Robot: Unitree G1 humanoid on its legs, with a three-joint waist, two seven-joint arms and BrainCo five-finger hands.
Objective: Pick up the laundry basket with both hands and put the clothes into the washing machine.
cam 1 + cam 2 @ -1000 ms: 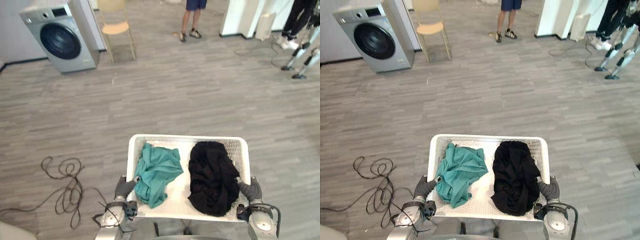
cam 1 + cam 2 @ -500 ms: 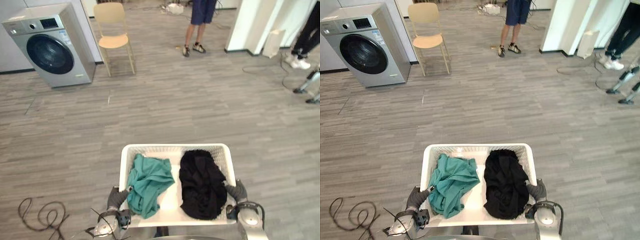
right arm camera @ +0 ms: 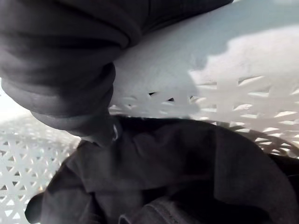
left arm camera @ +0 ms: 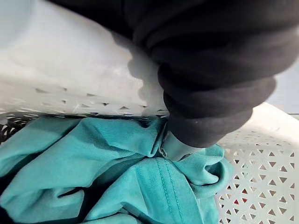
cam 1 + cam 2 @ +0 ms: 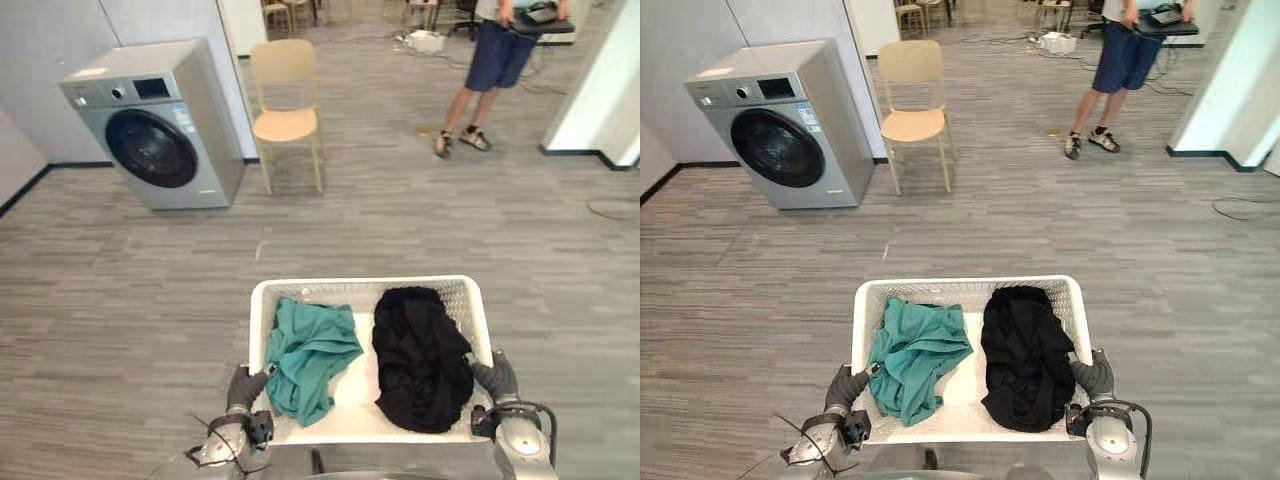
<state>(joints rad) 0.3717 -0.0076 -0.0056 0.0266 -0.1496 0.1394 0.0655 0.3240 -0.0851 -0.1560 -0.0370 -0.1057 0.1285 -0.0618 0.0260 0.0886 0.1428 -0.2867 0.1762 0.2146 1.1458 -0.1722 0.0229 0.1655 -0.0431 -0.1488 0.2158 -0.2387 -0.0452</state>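
Currently carry step: left hand [image 5: 244,386] and right hand [image 5: 497,376] each curl over the rim of the white perforated plastic laundry basket [image 5: 365,284], teal cloth [image 5: 308,352] and black cloth [image 5: 420,355] inside. Grey front-loading washing machine [image 5: 160,125] at 11 o'clock, well apart, door closed; next, likely approach it.

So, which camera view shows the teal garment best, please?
The left eye view: the teal garment lies whole in the left half of the white basket. The right eye view matches it. The left wrist view gives just close folds against the basket wall; the right wrist view faces the black clothes.
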